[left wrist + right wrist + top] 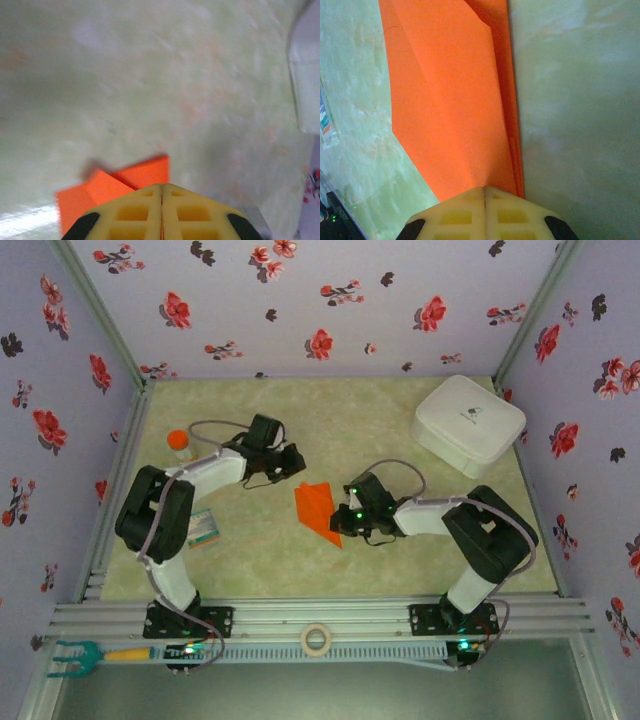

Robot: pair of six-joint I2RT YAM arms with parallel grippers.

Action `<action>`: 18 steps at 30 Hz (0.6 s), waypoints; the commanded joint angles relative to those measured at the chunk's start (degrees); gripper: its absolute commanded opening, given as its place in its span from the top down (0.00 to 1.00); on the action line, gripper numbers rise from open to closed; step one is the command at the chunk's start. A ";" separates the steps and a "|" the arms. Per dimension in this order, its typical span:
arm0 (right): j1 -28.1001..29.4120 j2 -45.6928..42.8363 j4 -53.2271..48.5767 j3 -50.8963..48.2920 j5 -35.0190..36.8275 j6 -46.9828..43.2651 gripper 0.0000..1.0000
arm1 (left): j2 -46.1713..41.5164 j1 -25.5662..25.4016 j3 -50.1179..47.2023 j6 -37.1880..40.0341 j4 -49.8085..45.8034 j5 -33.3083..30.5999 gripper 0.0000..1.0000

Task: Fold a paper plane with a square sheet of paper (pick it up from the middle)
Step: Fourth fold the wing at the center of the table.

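Observation:
The orange-red sheet of paper (316, 505), folded into a narrow pointed shape, lies mid-table between the arms. My left gripper (298, 472) is at its far left corner. In the left wrist view the yellow jaws (161, 186) are shut and the paper (145, 172) spreads out beneath and beyond them. My right gripper (338, 522) sits at the near pointed end. Its jaws (484, 188) are shut, tips down on the paper (450, 100), whose crease runs straight away from them. No paper shows pinched between either pair of fingers.
A white case (468, 423) stands at the back right, its edge also in the left wrist view (306, 75). An orange-capped bottle (178, 444) and a printed packet (203, 528) lie by the left arm. A tape roll (317, 640) rests on the front rail.

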 commanded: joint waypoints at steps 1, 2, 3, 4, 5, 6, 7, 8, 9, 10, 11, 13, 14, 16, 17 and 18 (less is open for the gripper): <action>0.01 2.47 -11.27 -2.12 2.06 -1.44 1.00 | 0.28 -3.82 -3.36 -0.26 2.40 2.81 0.93; 0.01 2.38 -11.22 -2.14 2.14 -1.35 1.00 | 0.92 -4.80 -4.00 -0.88 3.81 3.17 0.94; 0.01 2.35 -11.11 -2.24 2.15 -1.32 1.00 | 1.71 -5.84 -4.46 -1.38 4.83 3.50 0.94; 0.01 2.16 -10.99 -2.37 2.16 -1.18 1.00 | 2.50 -6.70 -4.61 -1.56 5.52 3.76 0.94; 0.01 2.12 -10.84 -2.49 2.15 -1.09 1.00 | 3.52 -7.51 -4.76 -1.78 5.85 3.83 0.95; 0.01 2.04 -10.82 -2.53 2.06 -1.08 1.00 | 4.47 -8.10 -5.07 -2.13 6.52 3.96 0.95; 0.01 1.95 -10.79 -2.53 2.11 -1.09 1.00 | 5.16 -8.45 -5.64 -2.61 7.55 4.21 0.95; 0.01 1.87 -10.65 -2.59 2.17 -1.00 1.00 | 5.87 -8.69 -6.48 -3.35 9.05 4.62 0.96; 0.01 1.83 -10.62 -2.52 2.15 -1.00 1.00 | 6.41 -8.78 -7.35 -4.09 10.63 5.07 0.96; 0.01 1.74 -10.62 -2.51 2.07 -0.99 1.00 | 6.89 -8.79 -8.35 -4.85 12.12 5.28 0.96; 0.01 1.74 -10.56 -2.55 1.97 -0.91 1.00 | 7.28 -8.70 -9.15 -5.36 13.05 5.13 0.96; 0.01 1.70 -10.38 -2.51 1.81 -0.83 1.00 | 7.77 -8.53 -10.29 -5.95 14.04 4.88 0.97; 0.01 1.47 -10.31 -2.35 1.76 -0.75 1.00 | 8.10 -8.45 -10.62 -5.98 13.90 4.66 0.97; 0.01 0.90 -10.05 -2.08 1.35 -0.59 1.00 | 8.15 -8.36 -11.08 -5.70 13.12 3.83 0.98; 0.01 0.42 -9.92 -1.75 1.15 -0.41 1.00 | 8.21 -8.35 -11.44 -5.66 12.86 3.46 0.98; 0.01 -0.02 -9.92 -1.41 0.97 -0.38 1.00 | 8.19 -8.27 -11.70 -5.68 12.82 3.33 0.98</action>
